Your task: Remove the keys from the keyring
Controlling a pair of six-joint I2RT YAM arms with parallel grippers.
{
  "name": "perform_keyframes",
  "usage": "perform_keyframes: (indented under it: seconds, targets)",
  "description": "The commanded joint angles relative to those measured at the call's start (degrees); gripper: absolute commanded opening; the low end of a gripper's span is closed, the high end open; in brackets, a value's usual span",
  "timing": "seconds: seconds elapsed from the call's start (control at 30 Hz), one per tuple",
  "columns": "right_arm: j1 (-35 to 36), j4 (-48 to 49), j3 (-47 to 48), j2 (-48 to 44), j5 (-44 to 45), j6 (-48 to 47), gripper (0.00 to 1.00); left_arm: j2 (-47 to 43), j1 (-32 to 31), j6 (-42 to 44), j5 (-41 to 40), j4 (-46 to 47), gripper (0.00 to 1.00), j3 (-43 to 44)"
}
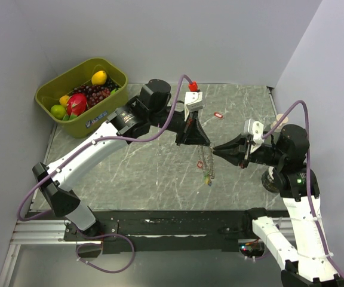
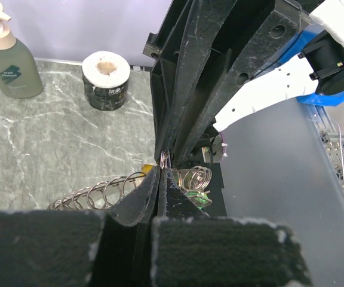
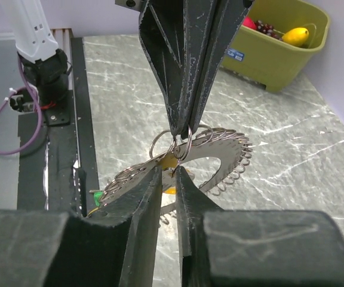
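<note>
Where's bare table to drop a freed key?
Two patches of the table: near-centre, between the left arm's forearm and the black front rail; and the far right corner, beyond the loose red key. Crowded mid-table, where the left tool and right tool meet at the keyring, and around the fruit bin.

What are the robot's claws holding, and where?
The left gripper pinches the keyring at its top; the rest hangs. The right gripper brackets a yellow key; grip unclear.
</note>
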Motion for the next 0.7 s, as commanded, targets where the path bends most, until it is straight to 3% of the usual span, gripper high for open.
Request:
perform_keyframes:
  seconds: [0.0,0.13,0.27,0.67]
  targets:
    - [0.62,2.08,1.11,0.21,0.78,0.58,0.22,-0.45,0.10,-0.49,2.19,3.00,0.01,1.60]
    - [0.71,3.40,0.32,0.13,2.37,1.63,0.14,-0.10,0.10,-0.49,2.19,3.00,0.01,1.87]
    - [0.71,5.51,-0.21,0.30,2.89,3.74,0.00,0.16,0.10,-0.66,2.10,3.09,0.01,1.78]
    - [2.99,4.02,-2.14,0.47,4.30,2.87,0.00,0.43,0.10,-1.19,0.96,3.27,0.01,2.31]
